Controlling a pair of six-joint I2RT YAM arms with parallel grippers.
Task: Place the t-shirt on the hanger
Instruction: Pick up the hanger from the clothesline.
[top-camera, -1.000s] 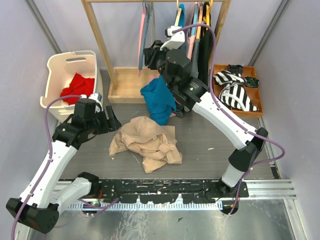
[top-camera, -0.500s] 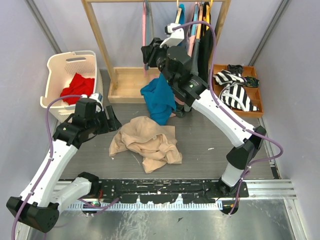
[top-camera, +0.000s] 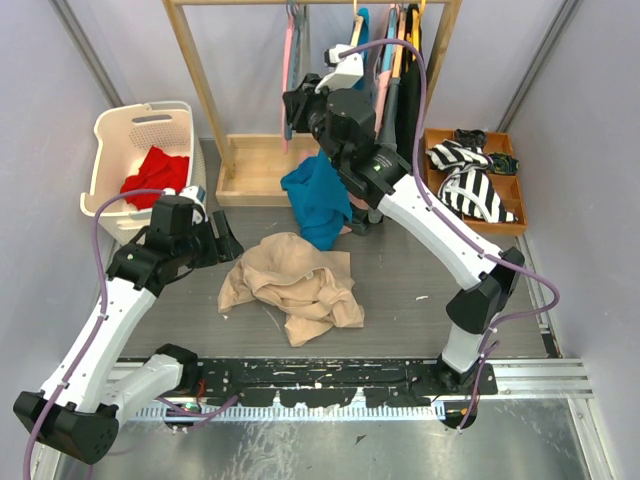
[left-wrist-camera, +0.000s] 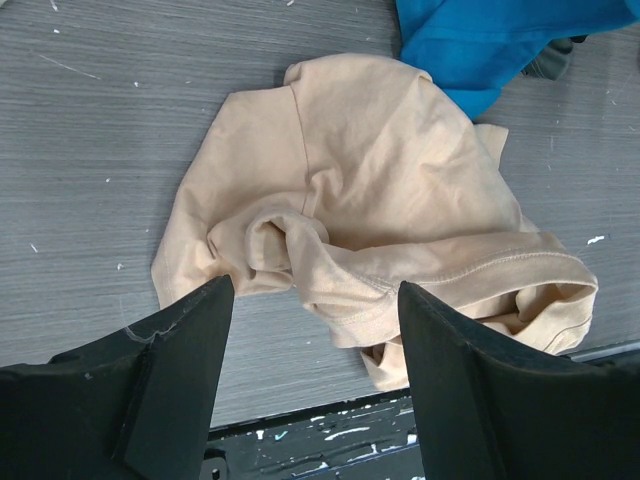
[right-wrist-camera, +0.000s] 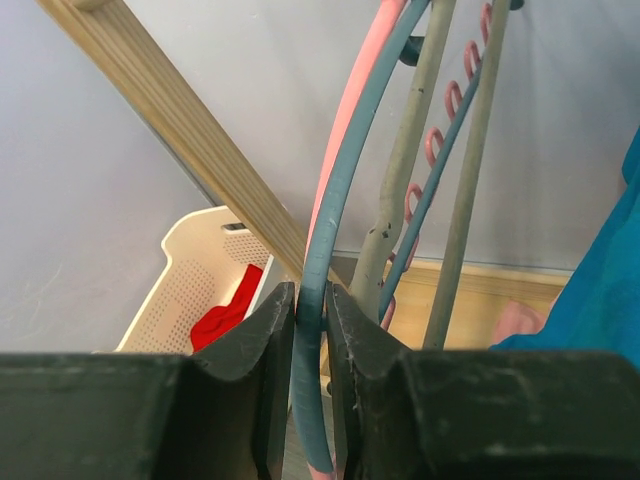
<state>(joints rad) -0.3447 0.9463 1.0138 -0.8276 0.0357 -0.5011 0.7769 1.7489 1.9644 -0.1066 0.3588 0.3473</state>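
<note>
- Grey table (top-camera: 420, 270); wooden rack (top-camera: 200, 82) at far edge, hangers on rail.
- White basket (top-camera: 150, 108) far left, red cloth (top-camera: 155, 172) inside.
- T-shirt (top-camera: 292, 282) crumpled in heap mid-table, off any hanger.
- Teal garment (top-camera: 318, 200) at heap's far edge, touching it, between t-shirt and rack.
- Left gripper (left-wrist-camera: 315, 292) over t-shirt's left part, jaws wide apart, holding nothing.
- Right gripper (right-wrist-camera: 311, 300) up at rack, well apart from t-shirt, fingers pinched onto blue-grey hanger (right-wrist-camera: 312, 268).
- Pale grey hanger (right-wrist-camera: 398, 210) just right of it, ungripped.
</note>
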